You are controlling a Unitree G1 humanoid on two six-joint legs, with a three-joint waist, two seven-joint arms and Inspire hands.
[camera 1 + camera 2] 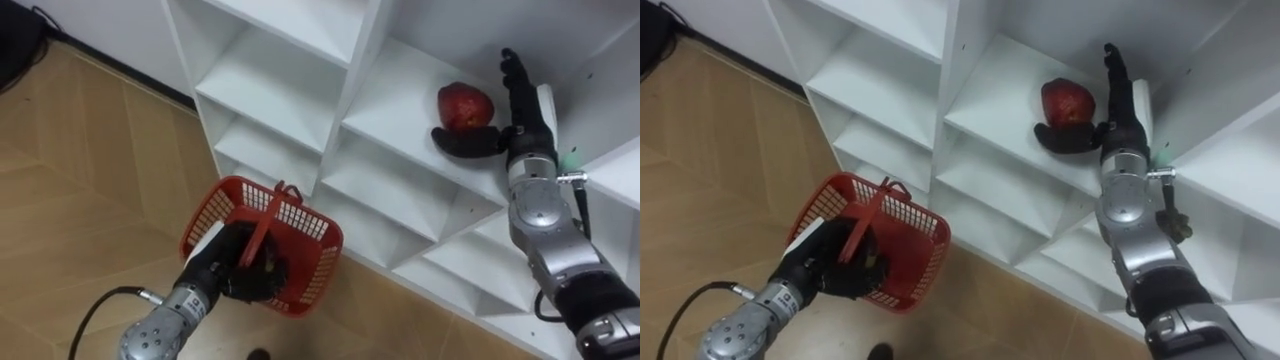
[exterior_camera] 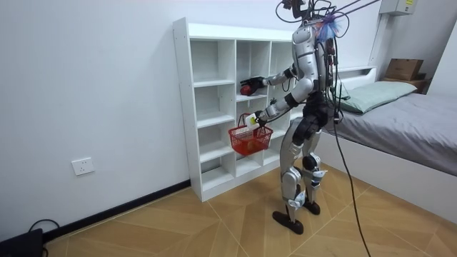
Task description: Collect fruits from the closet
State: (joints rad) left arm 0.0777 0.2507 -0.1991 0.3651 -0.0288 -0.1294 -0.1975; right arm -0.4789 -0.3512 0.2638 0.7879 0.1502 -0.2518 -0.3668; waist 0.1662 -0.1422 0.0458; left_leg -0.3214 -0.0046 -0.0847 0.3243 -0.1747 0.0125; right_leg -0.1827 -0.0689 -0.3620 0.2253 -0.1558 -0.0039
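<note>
A red apple (image 1: pixel 463 105) lies on a shelf of the white closet (image 1: pixel 300 100), in the compartment at upper right. My right hand (image 1: pixel 512 125) stands beside the apple on its right, open, fingers straight up and the thumb stretched along the shelf under the apple's front. My left hand (image 1: pixel 243 272) is shut on the handle of a red plastic basket (image 1: pixel 312 272), which hangs tilted below the shelves. What is in the basket is hidden behind the hand. In the room view the robot stands facing the closet with the basket (image 2: pixel 250 140) at waist height.
The closet's other compartments (image 1: pixel 880 75) show bare white boards. Wooden floor (image 1: pixel 80 180) spreads to the left. In the room view a bed (image 2: pixel 407 118) stands behind the robot and a socket (image 2: pixel 83 166) sits low on the wall.
</note>
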